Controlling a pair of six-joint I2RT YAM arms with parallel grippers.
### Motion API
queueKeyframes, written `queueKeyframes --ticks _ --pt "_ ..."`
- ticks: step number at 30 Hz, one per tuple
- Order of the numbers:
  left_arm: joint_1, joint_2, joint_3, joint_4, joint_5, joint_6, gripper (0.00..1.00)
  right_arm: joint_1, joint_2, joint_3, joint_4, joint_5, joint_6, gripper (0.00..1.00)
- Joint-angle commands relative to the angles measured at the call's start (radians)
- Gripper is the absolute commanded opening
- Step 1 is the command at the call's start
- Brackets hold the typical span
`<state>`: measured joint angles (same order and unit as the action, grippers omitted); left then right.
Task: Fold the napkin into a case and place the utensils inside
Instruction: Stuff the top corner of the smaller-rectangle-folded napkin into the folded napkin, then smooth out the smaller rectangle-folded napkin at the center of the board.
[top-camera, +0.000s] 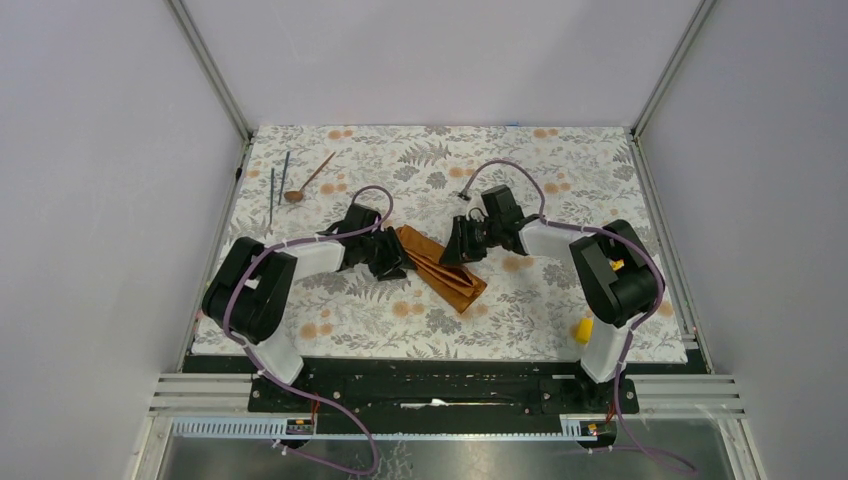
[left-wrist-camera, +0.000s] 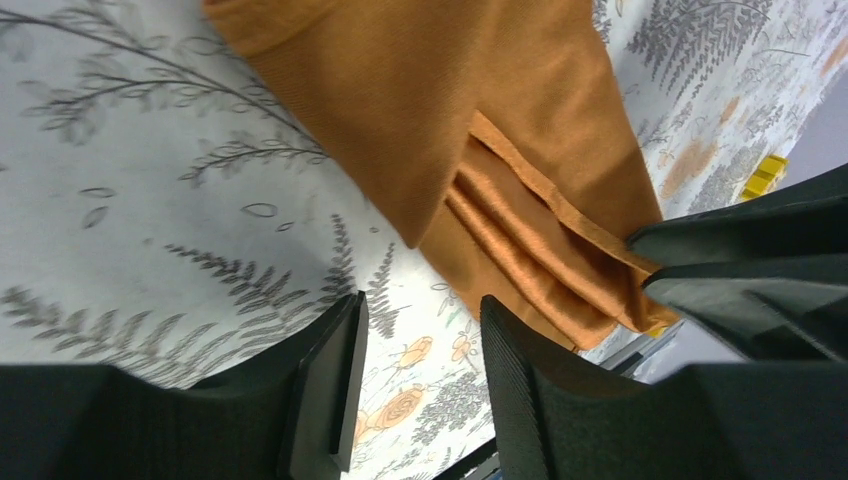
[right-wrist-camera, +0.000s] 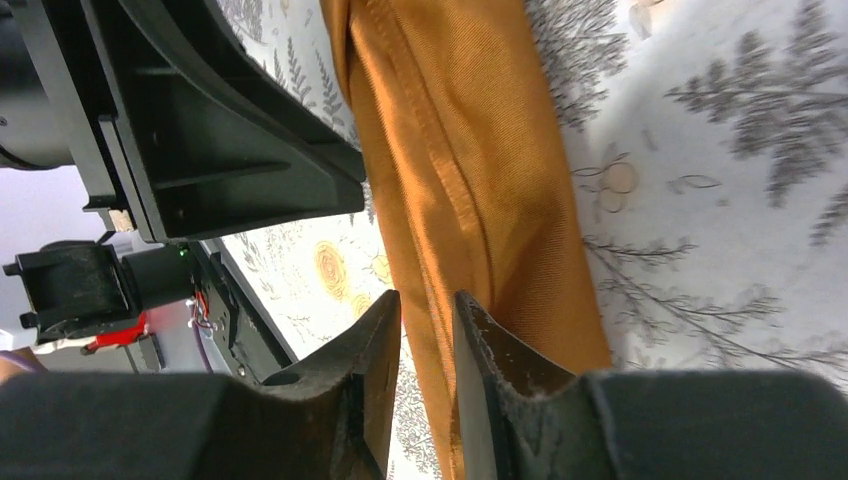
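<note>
Left end effector (left-wrist-camera: 422, 318) — jaws apart — beside the napkin (left-wrist-camera: 450, 120).

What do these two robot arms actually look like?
Both the left arm and right arm have chunky black joints, white links and a looping purple cable. The left gripper and right gripper each have two black ridged fingers.
</note>
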<state>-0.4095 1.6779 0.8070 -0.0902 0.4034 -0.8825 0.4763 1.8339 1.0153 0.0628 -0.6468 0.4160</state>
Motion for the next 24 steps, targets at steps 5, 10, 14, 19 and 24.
queueKeyframes --ticks 5,10,14,19,24 --pt "-0.017 0.003 0.021 0.000 -0.065 0.012 0.39 0.093 0.010 -0.093 0.123 0.076 0.070 0.29" --pt "-0.017 -0.073 0.061 -0.084 -0.026 0.053 0.46 0.093 0.004 -0.108 0.119 0.097 0.052 0.28" --pt "-0.015 -0.058 0.151 -0.097 0.052 0.052 0.46 0.094 -0.005 -0.100 0.093 0.104 0.023 0.28" --pt "-0.015 0.078 0.263 0.000 0.150 -0.009 0.42 0.098 -0.019 -0.087 0.073 0.102 -0.009 0.28" --pt "-0.015 0.225 0.341 0.013 0.116 -0.001 0.32 0.112 -0.042 -0.057 0.024 0.127 -0.036 0.27"
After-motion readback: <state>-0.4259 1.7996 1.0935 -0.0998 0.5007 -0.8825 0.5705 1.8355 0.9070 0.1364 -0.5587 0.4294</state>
